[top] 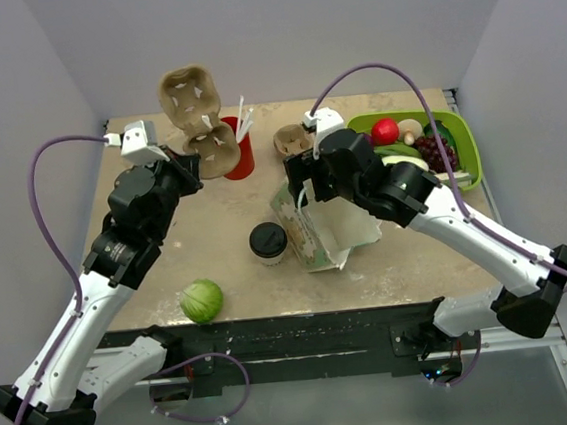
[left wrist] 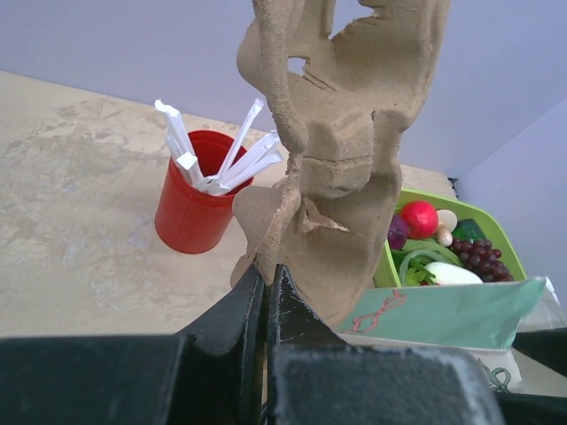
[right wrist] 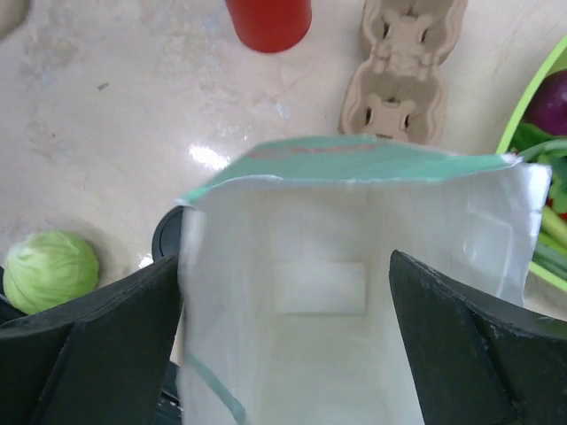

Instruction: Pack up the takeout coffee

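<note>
The mottled beige table (top: 167, 254) sits between plain white walls. At its middle stands a mint-and-white paper bag (top: 330, 230), with a red scribble on its side too loose to read. The right gripper (right wrist: 285, 266) is spread wide, one finger either side of the bag's mouth. The left gripper (left wrist: 267, 279) is clenched on a pulp cup carrier (top: 193, 106), raised near the far edge. The takeout coffee (top: 267, 242) stands upright just beside the bag, toward the left edge.

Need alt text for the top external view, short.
The left tool holds a cardboard cup carrier raised over the far left of the table, while the right tool sits at the mouth of an open paper bag at centre. A black-lidded white coffee cup stands left of the bag, untouched.
</note>
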